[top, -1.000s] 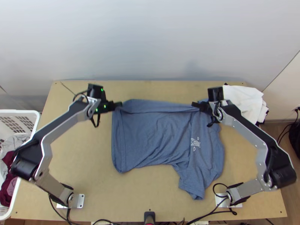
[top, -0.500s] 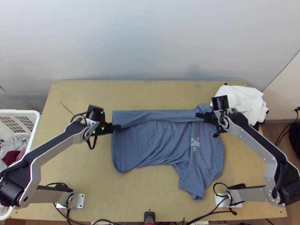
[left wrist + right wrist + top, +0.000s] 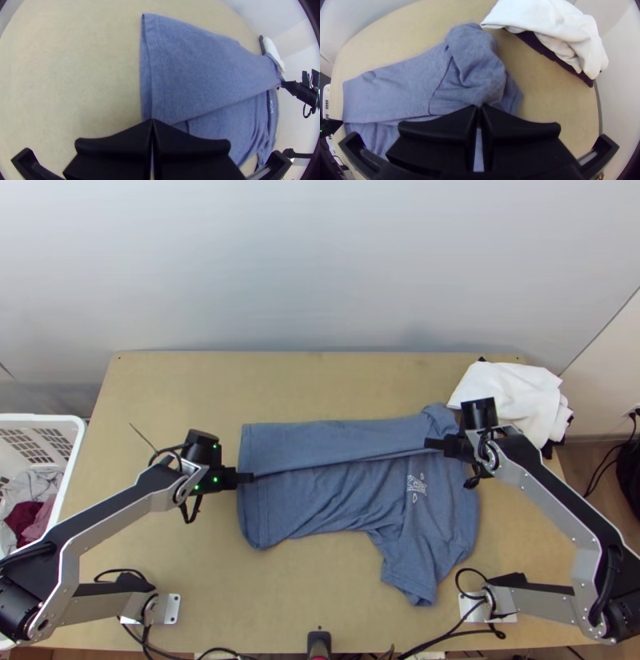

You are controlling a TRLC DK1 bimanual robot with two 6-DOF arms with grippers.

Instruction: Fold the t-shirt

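Pinching the blue t-shirt [image 3: 320, 504] in closed jaws, the left gripper [image 3: 250, 478] is holding the folded-over flap's hem end and the right gripper [image 3: 430, 443] the shoulder end; the shirt is lying on the table [image 3: 184, 552].

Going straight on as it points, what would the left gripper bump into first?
Most likely more of the blue t-shirt; the left gripper is at its edge, though its exact height is unclear.

Silver-grey links [image 3: 534, 604], round black joints [image 3: 16, 608]
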